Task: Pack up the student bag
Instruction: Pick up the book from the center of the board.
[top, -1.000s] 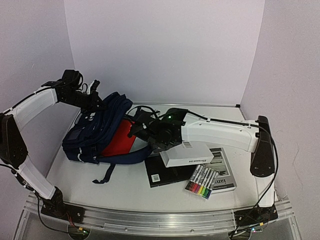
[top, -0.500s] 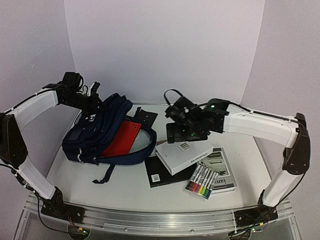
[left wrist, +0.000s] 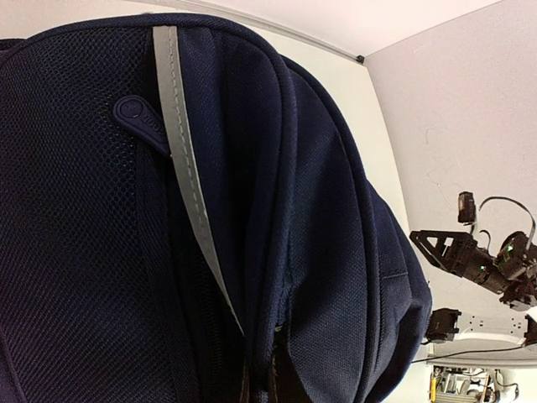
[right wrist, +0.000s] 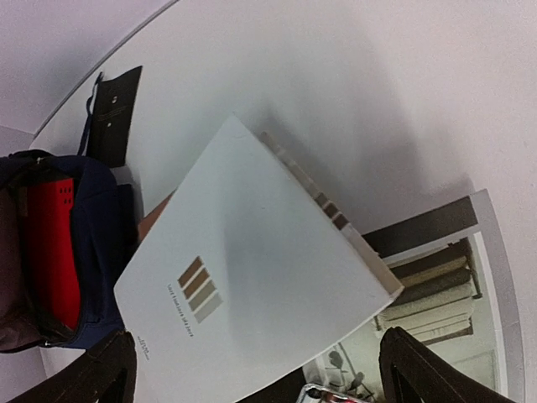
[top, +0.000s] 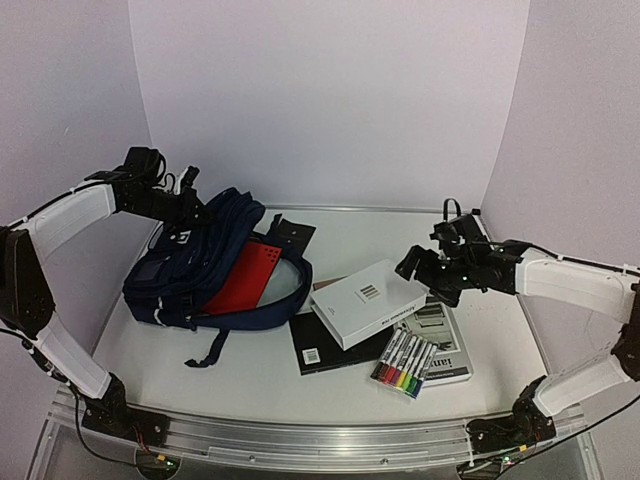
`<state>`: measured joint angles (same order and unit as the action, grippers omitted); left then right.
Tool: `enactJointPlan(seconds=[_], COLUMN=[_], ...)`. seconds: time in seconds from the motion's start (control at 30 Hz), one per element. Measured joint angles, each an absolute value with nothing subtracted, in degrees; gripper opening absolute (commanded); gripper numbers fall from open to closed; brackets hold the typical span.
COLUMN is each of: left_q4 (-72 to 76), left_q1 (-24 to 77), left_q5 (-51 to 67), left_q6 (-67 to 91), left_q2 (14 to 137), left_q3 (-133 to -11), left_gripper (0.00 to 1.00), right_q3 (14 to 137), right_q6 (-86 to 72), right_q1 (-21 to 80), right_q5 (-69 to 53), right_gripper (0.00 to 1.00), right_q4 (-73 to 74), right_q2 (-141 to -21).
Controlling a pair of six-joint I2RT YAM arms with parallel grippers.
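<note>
The student bag (top: 200, 270), navy blue with grey stripes, lies at the left with its mouth facing right, and a red notebook (top: 245, 277) sits inside. My left gripper (top: 188, 210) is at the bag's raised top edge, shut on the fabric. The bag (left wrist: 252, 210) fills the left wrist view and hides the fingers. My right gripper (top: 418, 266) is open and empty, hovering over the right end of a white book (top: 366, 304). In the right wrist view the gripper (right wrist: 256, 357) stands wide above the white book (right wrist: 252, 285), with the bag (right wrist: 92, 243) and red notebook (right wrist: 52, 243) at the left.
A black book (top: 322, 347) lies under the white book's near edge. A pack of coloured markers (top: 403, 362) rests on a grey magazine (top: 447, 345). A flat black item (top: 290, 231) lies behind the bag. Walls stand close on the left, back and right.
My right arm has drawn back from the bag's mouth to the right, leaving the red notebook inside. The left gripper has stayed on the bag.
</note>
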<state>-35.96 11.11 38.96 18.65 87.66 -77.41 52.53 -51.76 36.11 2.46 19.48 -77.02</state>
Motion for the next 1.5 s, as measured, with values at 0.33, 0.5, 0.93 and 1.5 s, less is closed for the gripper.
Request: enactJointPlan(seconds=[0.33,0.5,0.93,1.5], left_q4=[-35.95,-35.97,-36.03,-36.80], left_q1=[11.03,11.03,10.92,10.90], left_q5=[39.07,39.12,39.31,39.56], left_q6=[19.11,19.09,19.09,18.61], left_q2=[87.64,87.64,87.64,87.64], left_q3=[-77.41,-77.41,-77.43,-77.72], left_gripper=[0.00,0.00,0.00,0.00], right_q3=[39.38,36.47,30.27,28.07], right_q6=[-55.62,-57.08,-60.37,-64.11], right_q1=[27.86,26.20,23.15,22.33], right_q5=[-8.01,-10.98,-15.78,-18.98], right_gripper=[0.95,0.89,0.75,0.47], right_q4=[6.53,0.52,-12.43,-28.17], right_q2=[-74.82,-75.52,-79.32,-86.48])
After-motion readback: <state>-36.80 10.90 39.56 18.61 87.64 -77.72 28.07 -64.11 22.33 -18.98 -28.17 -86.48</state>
